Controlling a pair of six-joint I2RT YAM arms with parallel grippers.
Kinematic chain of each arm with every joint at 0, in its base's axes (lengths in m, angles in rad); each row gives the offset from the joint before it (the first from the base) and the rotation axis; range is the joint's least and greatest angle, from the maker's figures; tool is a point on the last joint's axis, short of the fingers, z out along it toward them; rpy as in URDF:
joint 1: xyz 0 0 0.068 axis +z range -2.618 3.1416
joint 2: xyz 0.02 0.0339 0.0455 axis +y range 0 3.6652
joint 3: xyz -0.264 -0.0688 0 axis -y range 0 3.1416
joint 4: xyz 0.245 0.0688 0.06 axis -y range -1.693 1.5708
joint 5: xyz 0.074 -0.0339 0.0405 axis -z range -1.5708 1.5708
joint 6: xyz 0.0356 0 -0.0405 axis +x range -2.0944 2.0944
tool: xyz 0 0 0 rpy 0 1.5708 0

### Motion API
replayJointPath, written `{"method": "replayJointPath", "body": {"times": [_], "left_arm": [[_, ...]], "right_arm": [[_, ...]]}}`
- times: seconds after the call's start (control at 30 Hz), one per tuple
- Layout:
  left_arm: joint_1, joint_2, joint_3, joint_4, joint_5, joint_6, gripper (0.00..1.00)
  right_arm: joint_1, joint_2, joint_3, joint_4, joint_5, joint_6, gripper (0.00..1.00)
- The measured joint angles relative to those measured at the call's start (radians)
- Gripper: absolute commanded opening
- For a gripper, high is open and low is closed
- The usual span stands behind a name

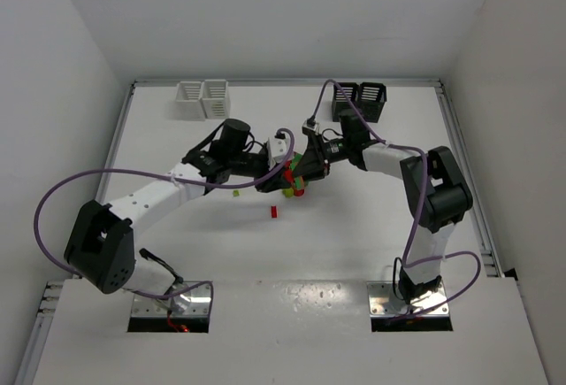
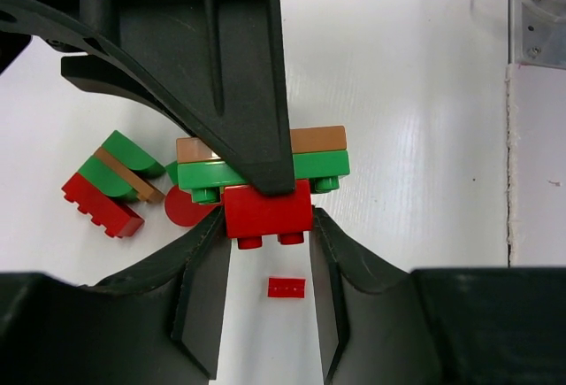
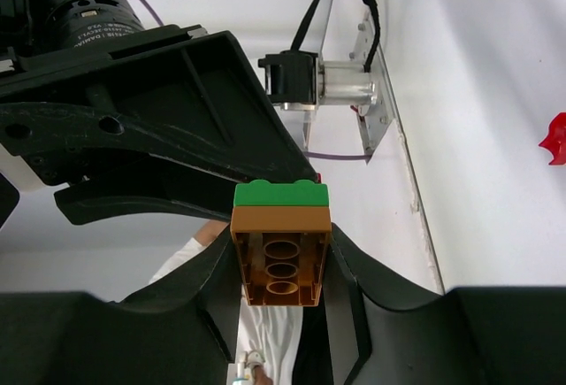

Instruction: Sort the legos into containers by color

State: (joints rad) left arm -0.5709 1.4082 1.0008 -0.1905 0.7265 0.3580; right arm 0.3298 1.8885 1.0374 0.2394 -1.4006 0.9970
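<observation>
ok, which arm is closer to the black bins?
Right. The right arm lies just on the near side of the black bins; the left arm extends from the left and ends at the lego stack mid-table, farther away.

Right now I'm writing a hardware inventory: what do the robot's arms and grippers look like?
The left arm and right arm have white links, black joint housings and a purple cable each. The left gripper and right gripper have black tapered fingers.
</observation>
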Motion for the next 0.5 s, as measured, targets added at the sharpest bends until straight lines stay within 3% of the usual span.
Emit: {"method": "replayJointPath", "body": {"times": [0.23, 0.4, 0.5], "left_arm": [[-0.005, -0.004, -0.003, 0.001, -0.014, 0.006, 0.04], [-0.003, -0.005, -0.005, 0.01, -0.018, 0.008, 0.01], [0.006, -0.006, -0.006, 0.018, -0.019, 0.008, 0.0]], "right_arm": [[-0.001, 0.0, 0.0, 0.0, 0.001, -0.002, 0.26], [-0.006, 0.0, 0.0, 0.004, 0.001, -0.002, 0.05], [-0.01, 0.0, -0.001, 0.014, 0.0, -0.001, 0.02]]}}
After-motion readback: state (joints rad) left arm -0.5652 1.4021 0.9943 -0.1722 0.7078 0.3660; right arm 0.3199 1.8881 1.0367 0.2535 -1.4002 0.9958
